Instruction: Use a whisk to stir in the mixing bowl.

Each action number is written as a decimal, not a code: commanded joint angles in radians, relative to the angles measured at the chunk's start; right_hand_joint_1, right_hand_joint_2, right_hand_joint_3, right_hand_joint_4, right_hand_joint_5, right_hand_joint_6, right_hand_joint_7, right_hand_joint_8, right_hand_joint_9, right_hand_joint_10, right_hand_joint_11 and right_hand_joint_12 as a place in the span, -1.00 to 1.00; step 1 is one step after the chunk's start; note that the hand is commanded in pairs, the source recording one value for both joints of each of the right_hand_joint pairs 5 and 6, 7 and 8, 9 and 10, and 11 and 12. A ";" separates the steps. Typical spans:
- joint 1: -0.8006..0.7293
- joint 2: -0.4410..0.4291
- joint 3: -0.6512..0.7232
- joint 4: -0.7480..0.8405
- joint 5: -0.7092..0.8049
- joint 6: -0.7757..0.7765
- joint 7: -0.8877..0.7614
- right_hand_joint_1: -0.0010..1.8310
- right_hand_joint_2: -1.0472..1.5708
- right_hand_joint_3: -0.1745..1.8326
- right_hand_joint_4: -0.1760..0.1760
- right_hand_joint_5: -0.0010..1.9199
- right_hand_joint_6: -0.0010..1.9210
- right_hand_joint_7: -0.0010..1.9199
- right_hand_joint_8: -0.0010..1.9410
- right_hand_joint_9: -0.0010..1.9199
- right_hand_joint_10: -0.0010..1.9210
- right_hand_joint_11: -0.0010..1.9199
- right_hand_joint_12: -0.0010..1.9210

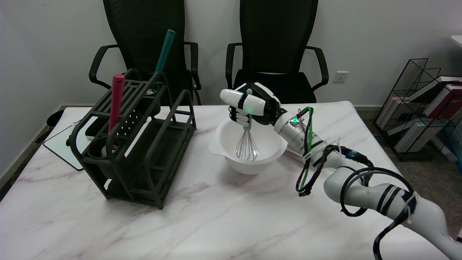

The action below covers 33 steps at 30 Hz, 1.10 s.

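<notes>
A white mixing bowl (220,142) stands on the marble table right of centre. My right hand (249,104) hovers over the bowl's far rim and grips the pale green handle of a wire whisk (247,146). The whisk hangs upright, its wire head down inside the bowl near the middle. Whether the wires touch the bowl's bottom is not clear.
A dark green utensil rack (137,144) stands left of the bowl, holding a red-handled tool (116,101) and a teal-handled tool (164,54). A shiny packet (294,151) lies behind the forearm, right of the bowl. Two black chairs (278,47) stand beyond the table's far edge.
</notes>
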<state>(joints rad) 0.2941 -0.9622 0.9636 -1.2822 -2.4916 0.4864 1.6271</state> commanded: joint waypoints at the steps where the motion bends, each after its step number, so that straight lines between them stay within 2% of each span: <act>1: 0.172 -0.069 -0.128 0.137 -0.002 0.050 -0.003 0.27 0.86 -0.45 0.00 1.00 1.00 1.00 0.98 1.00 1.00 1.00 1.00; 16: 0.169 -0.057 -0.020 0.213 -0.004 0.073 -0.034 0.29 0.84 -0.44 0.00 1.00 1.00 1.00 0.98 1.00 1.00 1.00 1.00; 24: 0.087 -0.040 0.067 0.189 -0.002 0.067 -0.037 0.29 0.84 -0.43 0.00 1.00 1.00 1.00 0.98 1.00 1.00 1.00 1.00; 33: -0.058 -0.016 0.188 0.085 0.006 0.044 -0.038 0.27 0.87 -0.43 0.00 1.00 1.00 1.00 0.98 1.00 1.00 1.00 1.00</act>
<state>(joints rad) 0.3949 -1.0061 0.9878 -1.1111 -2.4939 0.5471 1.6001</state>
